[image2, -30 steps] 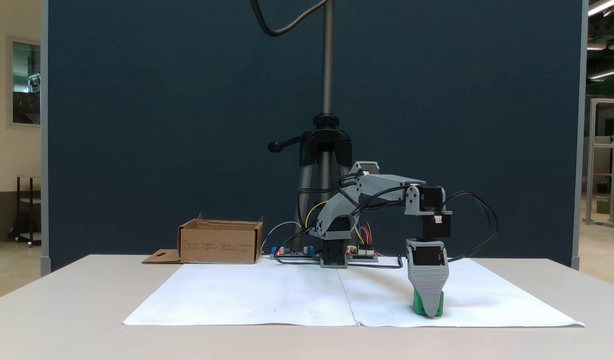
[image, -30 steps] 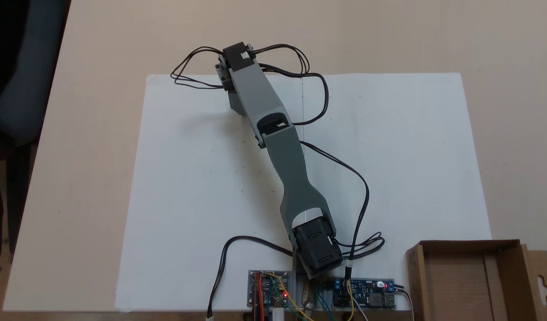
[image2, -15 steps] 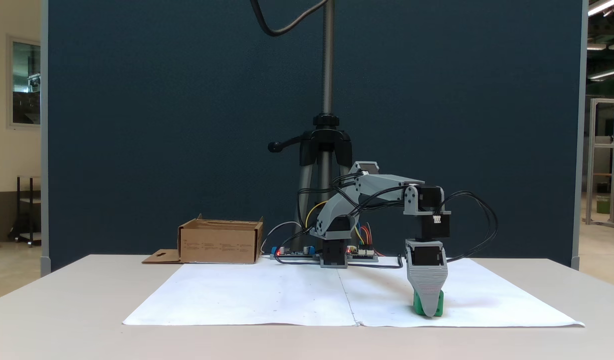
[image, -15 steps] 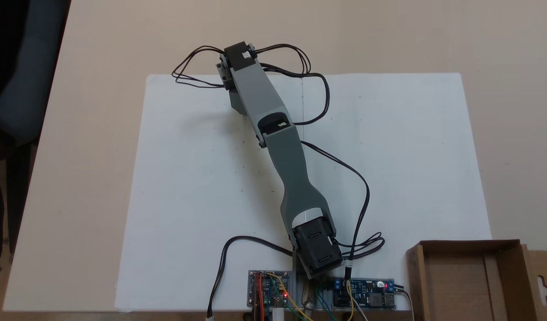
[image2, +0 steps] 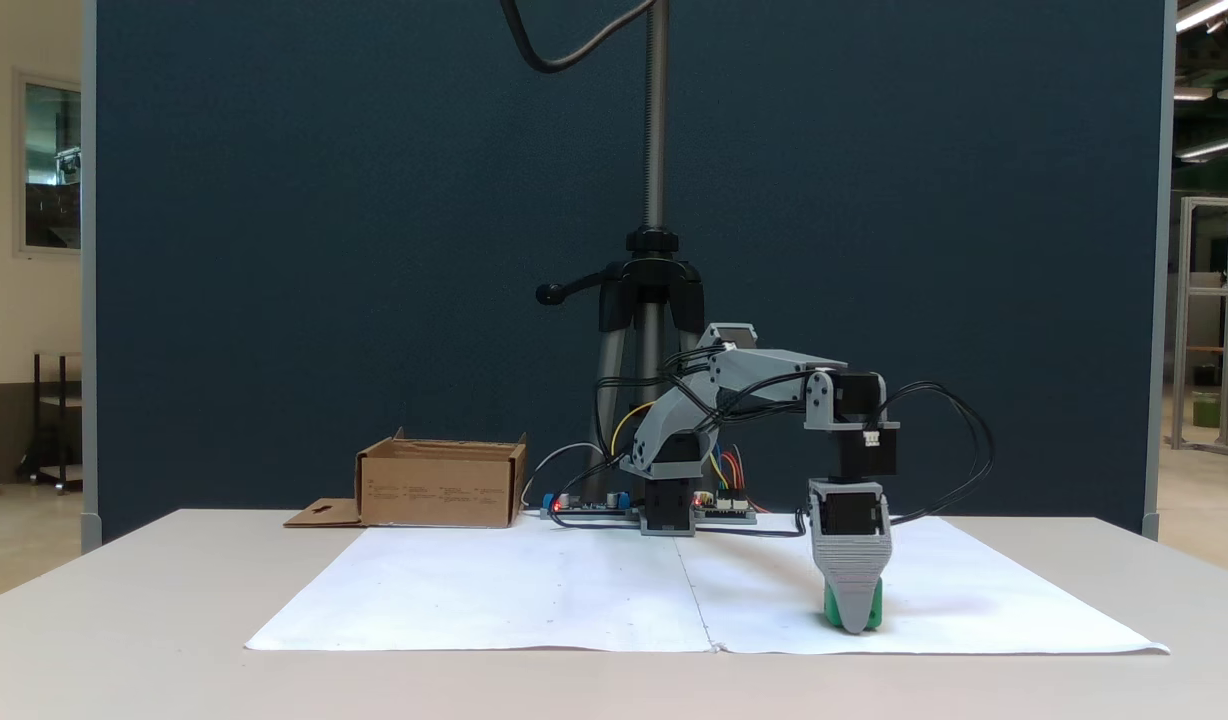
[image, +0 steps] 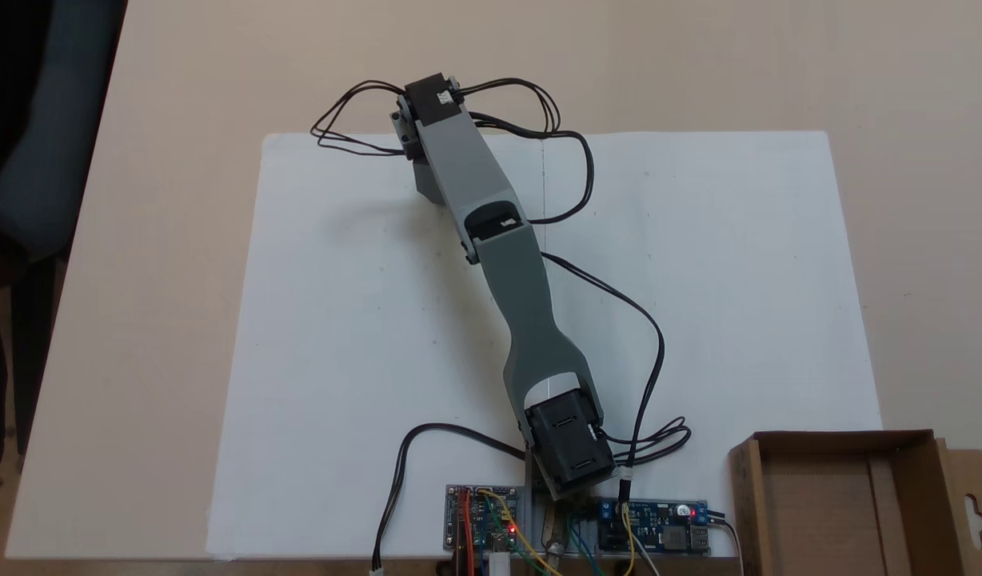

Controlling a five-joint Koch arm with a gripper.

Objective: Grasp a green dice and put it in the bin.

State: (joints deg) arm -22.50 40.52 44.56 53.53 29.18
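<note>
Green dice (image2: 830, 608) sits behind the lowered hand; its grip can't be told.

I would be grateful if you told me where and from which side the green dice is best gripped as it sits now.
Probably across two opposite flat side faces, coming straight down from above. In a fixed view the green dice sits flat on the white paper under the gripper. The gripper already points down over it; whether the jaws have closed on it cannot be told.
</note>
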